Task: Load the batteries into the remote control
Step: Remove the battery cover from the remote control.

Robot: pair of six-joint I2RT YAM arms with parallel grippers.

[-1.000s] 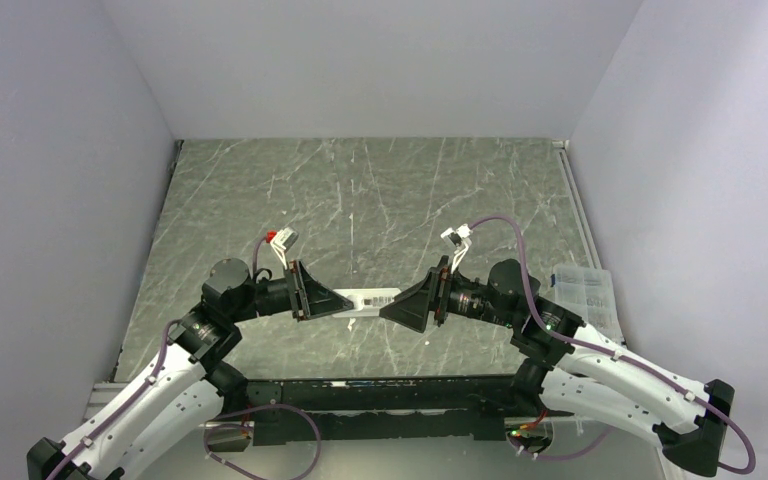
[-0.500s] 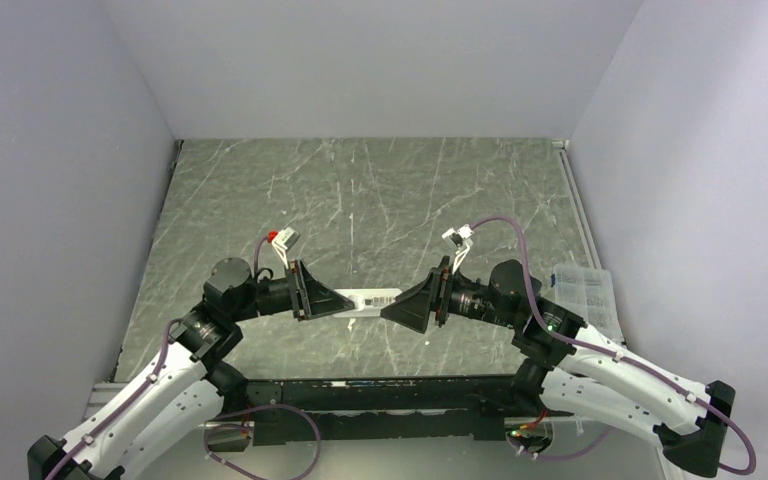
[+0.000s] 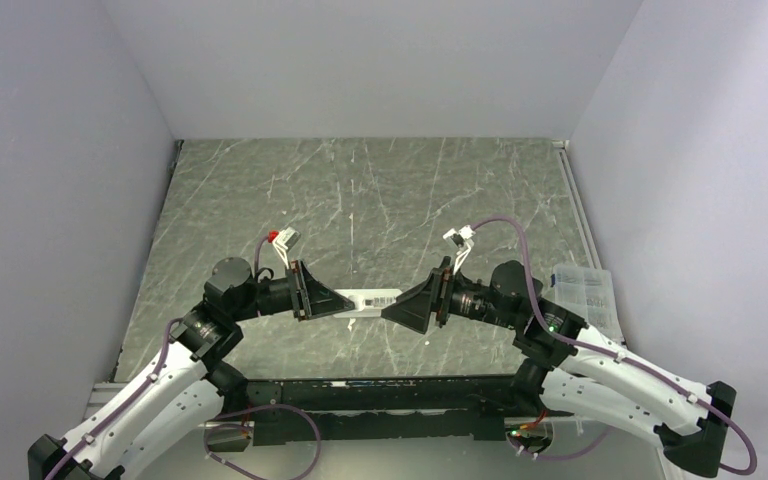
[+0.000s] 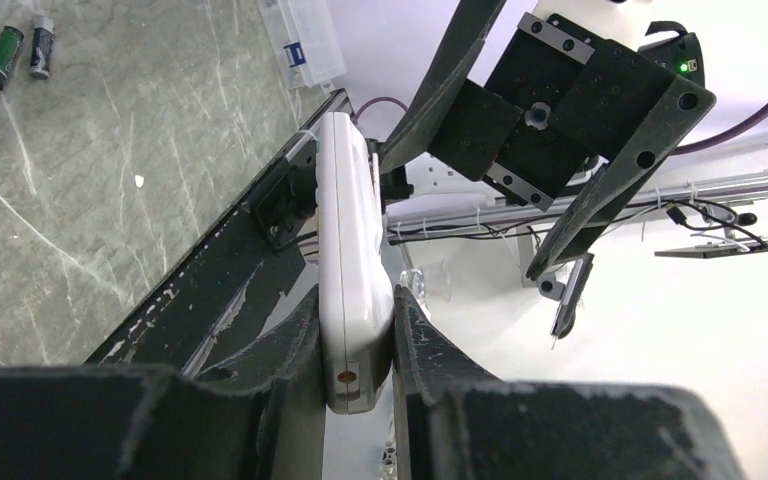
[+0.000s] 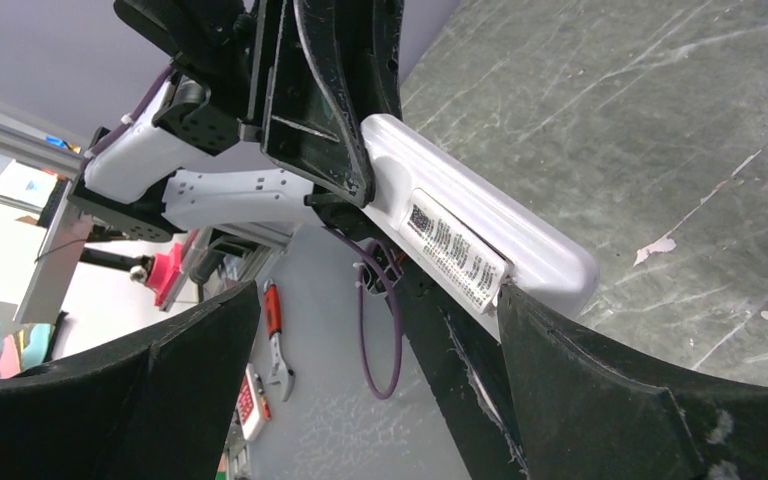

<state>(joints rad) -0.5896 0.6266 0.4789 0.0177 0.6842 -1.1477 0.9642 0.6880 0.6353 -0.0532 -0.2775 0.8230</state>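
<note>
My left gripper (image 3: pixel 345 301) is shut on one end of the white remote control (image 3: pixel 372 298), which sticks out level toward the right arm. The left wrist view shows the remote (image 4: pixel 348 270) on edge between both fingers. My right gripper (image 3: pixel 388 309) is open at the remote's free end. In the right wrist view its jaws stand wide apart (image 5: pixel 378 292). The right finger (image 5: pixel 560 360) sits against the remote (image 5: pixel 500 235) next to its printed label. Two dark batteries (image 4: pixel 5 57) (image 4: pixel 41 46) lie side by side on the table; the top view hides them.
A clear plastic box (image 3: pixel 584 292) lies at the table's right edge, beside the right arm; it also shows in the left wrist view (image 4: pixel 303 40). The black frame rail (image 3: pixel 380 390) runs along the near edge. The grey marbled table (image 3: pixel 360 190) stretches behind the arms.
</note>
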